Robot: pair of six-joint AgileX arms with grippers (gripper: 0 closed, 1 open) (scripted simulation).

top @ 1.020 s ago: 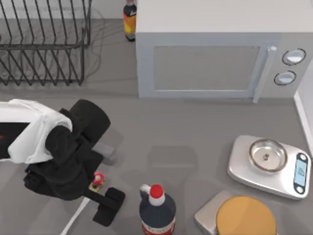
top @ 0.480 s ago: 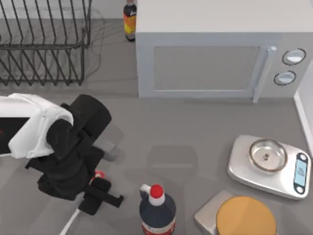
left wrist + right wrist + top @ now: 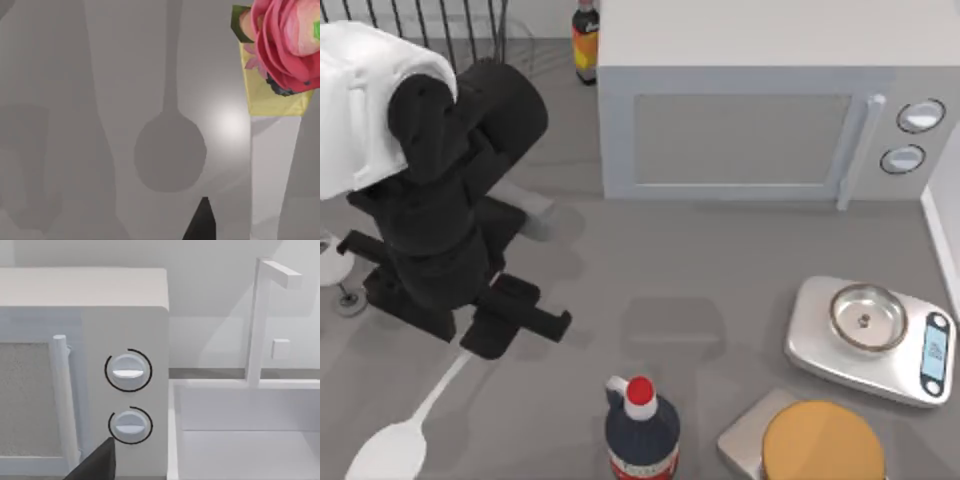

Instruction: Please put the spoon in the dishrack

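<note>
So the left gripper [image 3: 515, 322] is hanging over the left side of the table with the spoon [image 3: 408, 430] pinched at the knob end of its handle, fingers squeezed onto it; the bowl is dangling out toward the near-left corner. In the left wrist view the spoon's red-and-yellow knob [image 3: 280, 55] is sitting right up close to the camera, with the white handle running away from it and the spoon's shadow lying on the grey table below, so I'm reading it as lifted clear of the surface. The dishrack [image 3: 470, 20] is waiting at the far left, mostly hidden behind the arm. To do this bit well, I'd be carrying it high enough to clear the rim bar, watching the wine glass [image 3: 335, 280] just left of the arm, and keeping the swing slow, since a grip that far out on the handle is asking for the spoon to pivot. Then I'd be lowering the bowl end between the tines before letting go. The right arm is parked off near the microwave [image 3: 85, 375]; can't tell what its fingers are doing.
</note>
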